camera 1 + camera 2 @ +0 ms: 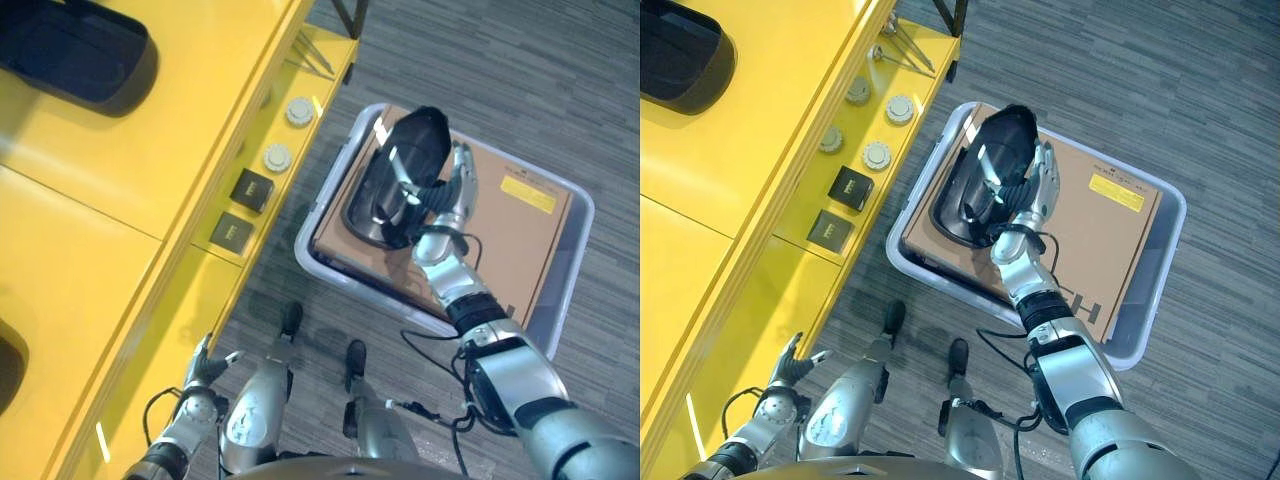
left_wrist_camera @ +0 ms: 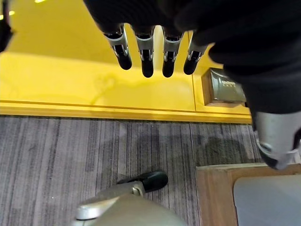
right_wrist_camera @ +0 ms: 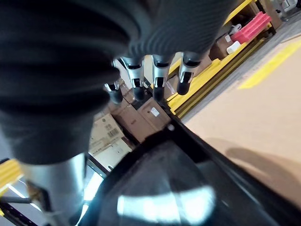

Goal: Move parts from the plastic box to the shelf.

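A pale plastic box (image 1: 585,215) stands on the carpet, lined with a brown cardboard sheet (image 1: 510,230). A glossy black tray-shaped part (image 1: 395,170) rests on the cardboard at the box's left end. My right hand (image 1: 452,195) is open at the part's right rim, fingers along the outside and thumb reaching over the inside. In the right wrist view the part (image 3: 188,188) lies just under the fingers (image 3: 160,80). The yellow shelf (image 1: 150,150) runs along the left. My left hand (image 1: 205,365) hangs open beside the shelf's lower edge, holding nothing.
Another black part (image 1: 75,50) lies on the shelf's top at the far left. On its lower ledge sit four round white knobs (image 1: 300,110) and two small dark square boxes (image 1: 251,189). Grey carpet lies between the shelf and the box.
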Robot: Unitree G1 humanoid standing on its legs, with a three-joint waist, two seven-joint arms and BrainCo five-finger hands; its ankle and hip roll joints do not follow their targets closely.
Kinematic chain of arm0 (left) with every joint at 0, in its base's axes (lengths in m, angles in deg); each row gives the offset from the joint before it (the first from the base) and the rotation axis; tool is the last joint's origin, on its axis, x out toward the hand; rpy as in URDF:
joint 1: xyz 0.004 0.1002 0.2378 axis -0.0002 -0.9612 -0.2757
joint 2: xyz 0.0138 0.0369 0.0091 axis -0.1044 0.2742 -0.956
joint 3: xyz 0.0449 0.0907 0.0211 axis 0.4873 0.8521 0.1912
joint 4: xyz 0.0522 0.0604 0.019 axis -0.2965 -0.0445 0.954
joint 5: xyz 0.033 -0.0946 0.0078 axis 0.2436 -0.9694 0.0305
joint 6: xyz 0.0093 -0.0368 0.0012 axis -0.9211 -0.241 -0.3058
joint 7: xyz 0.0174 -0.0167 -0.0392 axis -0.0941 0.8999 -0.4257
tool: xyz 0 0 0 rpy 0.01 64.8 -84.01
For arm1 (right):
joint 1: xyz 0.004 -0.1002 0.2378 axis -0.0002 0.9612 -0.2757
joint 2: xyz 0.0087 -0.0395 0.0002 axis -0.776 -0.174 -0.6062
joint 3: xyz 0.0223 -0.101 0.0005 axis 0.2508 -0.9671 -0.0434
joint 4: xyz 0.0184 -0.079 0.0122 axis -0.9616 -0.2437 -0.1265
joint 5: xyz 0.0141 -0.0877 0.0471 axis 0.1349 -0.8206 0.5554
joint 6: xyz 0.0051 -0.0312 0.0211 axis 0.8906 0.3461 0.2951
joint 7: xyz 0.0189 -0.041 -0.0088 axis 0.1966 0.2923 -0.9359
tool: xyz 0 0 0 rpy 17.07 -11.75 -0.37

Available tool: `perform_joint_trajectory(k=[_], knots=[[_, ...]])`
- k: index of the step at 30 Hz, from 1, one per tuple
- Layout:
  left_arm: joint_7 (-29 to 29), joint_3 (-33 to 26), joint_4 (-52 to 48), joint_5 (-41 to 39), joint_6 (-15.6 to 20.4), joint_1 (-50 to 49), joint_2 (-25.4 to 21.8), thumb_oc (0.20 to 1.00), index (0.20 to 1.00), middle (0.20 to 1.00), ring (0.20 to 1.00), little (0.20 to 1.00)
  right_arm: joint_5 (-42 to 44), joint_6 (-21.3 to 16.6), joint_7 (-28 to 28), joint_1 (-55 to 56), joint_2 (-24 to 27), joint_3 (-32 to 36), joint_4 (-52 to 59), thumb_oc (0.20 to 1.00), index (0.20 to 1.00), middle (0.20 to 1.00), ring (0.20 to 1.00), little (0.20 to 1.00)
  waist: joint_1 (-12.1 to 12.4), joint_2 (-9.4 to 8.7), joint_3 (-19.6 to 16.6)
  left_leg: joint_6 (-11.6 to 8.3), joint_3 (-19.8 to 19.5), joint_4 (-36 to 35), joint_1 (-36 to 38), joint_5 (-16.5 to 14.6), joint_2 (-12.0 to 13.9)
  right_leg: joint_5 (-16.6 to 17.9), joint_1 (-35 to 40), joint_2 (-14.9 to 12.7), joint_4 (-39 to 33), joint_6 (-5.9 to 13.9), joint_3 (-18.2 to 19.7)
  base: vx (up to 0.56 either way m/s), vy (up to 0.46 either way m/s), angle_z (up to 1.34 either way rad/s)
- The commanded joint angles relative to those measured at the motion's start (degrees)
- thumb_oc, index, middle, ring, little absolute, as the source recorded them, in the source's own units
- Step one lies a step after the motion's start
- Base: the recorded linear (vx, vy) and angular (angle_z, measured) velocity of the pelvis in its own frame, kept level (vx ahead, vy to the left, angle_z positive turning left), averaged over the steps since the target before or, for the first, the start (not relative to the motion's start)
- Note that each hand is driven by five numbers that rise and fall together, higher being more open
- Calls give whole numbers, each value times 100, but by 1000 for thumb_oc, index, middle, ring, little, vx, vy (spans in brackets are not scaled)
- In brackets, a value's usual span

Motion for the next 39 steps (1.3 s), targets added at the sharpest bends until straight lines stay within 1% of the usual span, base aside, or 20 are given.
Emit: perform_joint_trajectory(k=[1, 3, 8, 10, 12, 13, 16, 20, 22, 25, 27, 30, 31, 32, 34, 35, 37, 38, 39], knots=[[-169, 6, 125, -13, 130, -37, 76, 1000, 1000, 1000, 1000, 1000, -108, -48, 307, 59, 237, -129, -20, 1000, 1000, 1000, 1000, 1000, 7, 7, -252, -125, -243, -38, -67, -407, -19, 283, -406, -326, -32, 278, 108, 0, 0, 0], [-235, 8, 98, -101, 152, -11, 88, 1000, 1000, 1000, 1000, 1000, 21, -38, 247, -11, 149, -239, -406, 1000, 1000, 1000, 1000, 1000, 16, 18, -211, -128, -254, -38, -112, -391, -26, 309, -452, -334, -32, 282, 108, 0, 0, 0], [-322, 47, 3, -350, 205, 50, 99, 1000, 1000, 1000, 1000, 1000, 511, -86, 122, -517, -49, -483, -1791, 1000, 1000, 1000, 1000, 1000, 86, 79, -126, -144, -310, -38, -228, -329, -50, 349, -546, -368, -32, 290, 52, -7, 3, 2], [-319, 103, -93, -426, 221, 48, 57, 1000, 1000, 1000, 1000, 1000, 706, -86, -20, -752, -80, -579, -2358, 1000, 1000, 1000, 1000, 1000, 132, 115, -109, -161, -331, -38, -279, -302, -57, 359, -571, -378, -32, 283, 18, 0, 0, 0], [-304, 152, -116, -449, 228, 55, 41, 1000, 1000, 1000, 1000, 1000, 948, -164, -183, -955, -131, -605, -2784, 1000, 1000, 1000, 1000, 1000, 166, 131, -112, -168, -358, -38, -305, -290, -67, 360, -581, -390, -32, 284, -6, -2, -2, 8], [-285, 157, -97, -466, 223, 53, 34, 1000, 1000, 1000, 1000, 1000, 1069, -213, -280, -1030, -134, -614, -2847, 200, 200, 200, 200, 200, 184, 132, -123, -172, -367, -38, -316, -282, -70, 357, -583, -389, -32, 287, -18, 11, -6, 10], [-256, 114, -21, -483, 213, -39, 27, 1000, 1000, 1000, 1000, 1000, 1442, -384, -442, -1087, -90, -546, -3033, 200, 200, 200, 200, 200, 231, 126, -194, -172, -437, -38, -303, -290, -93, 323, -544, -404, -32, 297, -81, 24, -20, 9], [-219, 66, 74, -455, 184, -95, 16, 1000, 1000, 1000, 1000, 1000, 1612, -482, -481, -968, -63, -510, -2893, 200, 200, 200, 200, 200, 203, 101, -274, -171, -445, -38, -247, -319, -82, 282, -485, -408, -32, 299, -96, 22, -10, 11], [-186, 35, 85, -419, 182, -114, 0, 1000, 1000, 1000, 1000, 1000, 1632, -514, -547, -851, 15, -497, -2828, 200, 200, 200, 200, 200, 187, 75, -324, -171, -455, -38, -188, -344, -69, 244, -421, -406, -32, 296, -116, 18, -22, -1], [-137, -91, -174, -443, 211, -233, -122, 1000, 1000, 1000, 1000, 1000, 1568, -513, -644, -514, 265, -442, -2639, 200, 200, 200, 200, 200, 126, 14, -462, -177, -474, -38, -20, -393, -47, 165, -237, -398, -32, 276, -162, 42, -45, 9], [-72, -179, -430, -467, 224, -277, -221, 1000, 1000, 1000, 1000, 1000, 1393, -505, -630, -275, 508, -442, -2384, 200, 200, 200, 200, 200, 83, -36, -539, -186, -445, -38, 89, -439, -20, 117, -133, -381, -32, 270, -160, 28, -62, 17], [26, -482, -748, -855, 304, -335, -278, 1000, 1000, 1000, 1000, 1000, 1161, -451, -719, 135, 749, -345, -2188, 200, 200, 200, 200, 200, 37, -104, -696, -194, -435, -38, 229, -485, 25, 39, 35, -364, -32, 243, -197, 38, -61, 5], [27, -481, -753, -856, 301, -340, -280, 1000, 1000, 1000, 1000, 1000, 1159, -450, -720, 139, 749, -343, -2184, 200, 200, 200, 200, 200, 35, -103, -693, -194, -438, -38, 237, -487, 24, 37, 43, -365, -32, 242, -200, 47, -71, 0], [143, -465, -1119, -742, 306, -393, -408, 1000, 1000, 1000, 1000, 1000, 1006, -425, -829, 258, 950, -329, -2193, 200, 200, 200, 200, 200, 12, -144, -810, -190, -422, -38, 363, -537, 44, -16, 160, -354, -32, 233, -227, 51, -70, -3], [292, -560, -1419, -906, 339, -398, -497, 1000, 1000, 1000, 1000, 1000, 786, -396, -904, 417, 1089, -350, -2189, 200, 200, 200, 200, 200, -21, -178, -925, -199, -409, -38, 488, -571, 78, -63, 282, -342, -32, 219, -240, 46, -73, -4], [294, -562, -1426, -908, 334, -404, -501, 1000, 1000, 1000, 1000, 1000, 784, -394, -905, 420, 1087, -349, -2186, 200, 200, 200, 200, 200, -22, -178, -920, -199, -410, -38, 496, -574, 78, -65, 290, -342, -32, 219, -240, 56, -70, -1], [590, -556, -2004, -898, 319, -346, -689, 1000, 1000, 1000, 1000, 1000, 399, -381, -1016, 594, 1291, -412, -1853, 200, 200, 200, 200, 200, -109, -218, -1109, -210, -335, -38, 711, -649, 132, -123, 459, -311, -32, 196, -200, 73, -73, -7], [675, -604, -2133, -926, 305, -347, -751, 1000, 1000, 1000, 1000, 1000, 244, -360, -1097, 669, 1365, -424, -1641, 200, 200, 200, 200, 200, -147, -229, -1180, -211, -313, -38, 791, -672, 152, -148, 520, -299, -32, 187, -176, 49, -36, -14], [678, -605, -2141, -927, 299, -355, -754, 1000, 1000, 1000, 1000, 1000, 240, -353, -1101, 680, 1365, -418, -1627, 200, 200, 200, 200, 200, -144, -230, -1176, -211, -311, -38, 800, -676, 153, -150, 529, -299, -32, 187, -174, 38, -36, -24]])
